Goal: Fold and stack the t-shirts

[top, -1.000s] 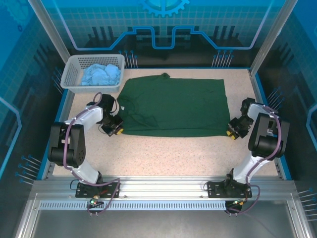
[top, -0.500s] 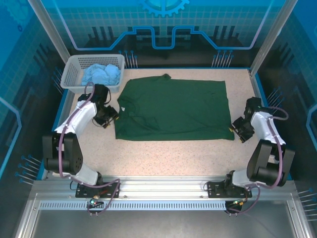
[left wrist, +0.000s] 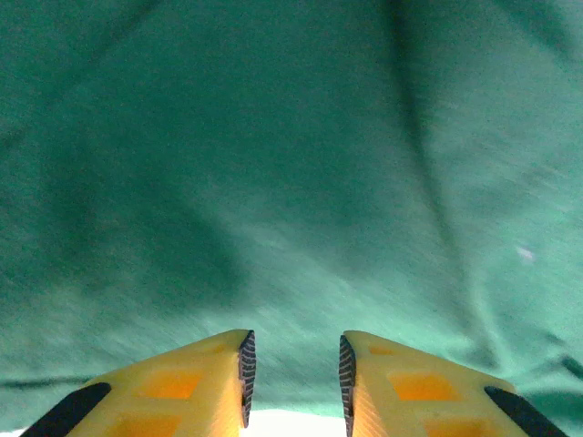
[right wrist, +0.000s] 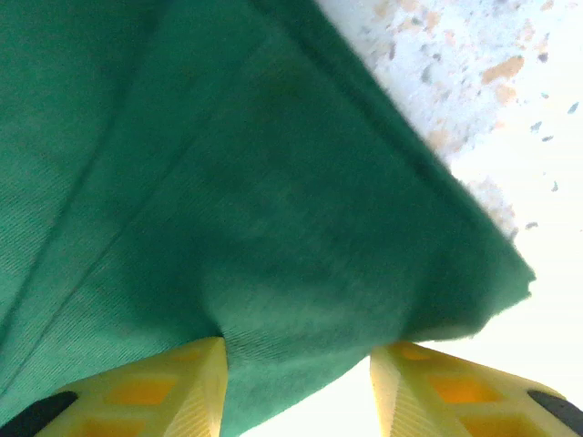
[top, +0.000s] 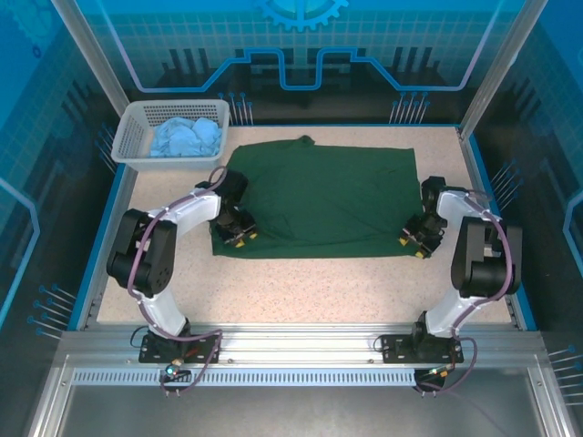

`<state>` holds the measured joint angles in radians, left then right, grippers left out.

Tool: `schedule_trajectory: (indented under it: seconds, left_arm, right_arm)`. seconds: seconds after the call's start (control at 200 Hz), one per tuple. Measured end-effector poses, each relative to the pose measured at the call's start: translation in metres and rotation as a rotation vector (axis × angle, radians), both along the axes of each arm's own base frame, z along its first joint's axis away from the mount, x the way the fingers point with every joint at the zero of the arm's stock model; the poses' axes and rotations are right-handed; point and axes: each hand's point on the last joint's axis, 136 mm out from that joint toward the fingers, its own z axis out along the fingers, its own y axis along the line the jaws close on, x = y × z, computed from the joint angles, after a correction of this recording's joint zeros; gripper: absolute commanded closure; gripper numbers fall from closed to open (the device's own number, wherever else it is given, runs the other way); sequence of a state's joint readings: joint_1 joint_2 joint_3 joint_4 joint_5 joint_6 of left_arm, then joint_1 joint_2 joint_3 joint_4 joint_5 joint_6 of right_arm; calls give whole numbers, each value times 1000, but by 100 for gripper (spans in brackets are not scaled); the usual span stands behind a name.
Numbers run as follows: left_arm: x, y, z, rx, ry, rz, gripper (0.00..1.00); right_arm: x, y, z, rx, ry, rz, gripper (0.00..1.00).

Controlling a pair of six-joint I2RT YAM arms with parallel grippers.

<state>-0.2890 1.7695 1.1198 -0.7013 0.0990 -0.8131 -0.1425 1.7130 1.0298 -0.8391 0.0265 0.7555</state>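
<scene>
Tabletop (top: 319, 282) holds green t-shirt (top: 319, 196) unfolded, left gripper (top: 241, 238) and right gripper (top: 414, 246) parted at its near corners; blue t-shirt (top: 187, 138) waits crumpled in basket (top: 164, 162) beyond its far-left corner.

My overhead view is bright and sharp. Wrist views are soft: dark green t-shirt (left wrist: 291, 164) smeared, motion blur I think; table (right wrist: 474, 64) glares white.

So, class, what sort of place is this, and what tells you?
Probably a robotics lab test cell: left arm and right arm bolted to a metal rail, blue panels walling in the table, and a green t-shirt laid flat.
</scene>
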Motion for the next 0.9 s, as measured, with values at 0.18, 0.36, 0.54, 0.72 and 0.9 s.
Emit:
schedule_trajectory:
  seconds: [0.18, 0.36, 0.54, 0.72, 0.9]
  left_arm:
    - [4, 32, -10, 94, 3, 59, 67]
    - [8, 71, -12, 188, 1, 122, 67]
    - [7, 93, -13, 238, 8, 130, 66]
    - [7, 96, -16, 238, 20, 114, 61]
    - [21, 91, 0, 194, -16, 94, 56]
  right_arm:
    - [1, -11, -7, 5, 22, -34, 36]
    - [0, -20, -7, -17, 26, -46, 22]
    - [-3, -23, -8, -25, 32, -50, 3]
    - [-13, -26, -6, -39, 30, -53, 0]
    - [-12, -27, 21, -81, -54, -40, 0]
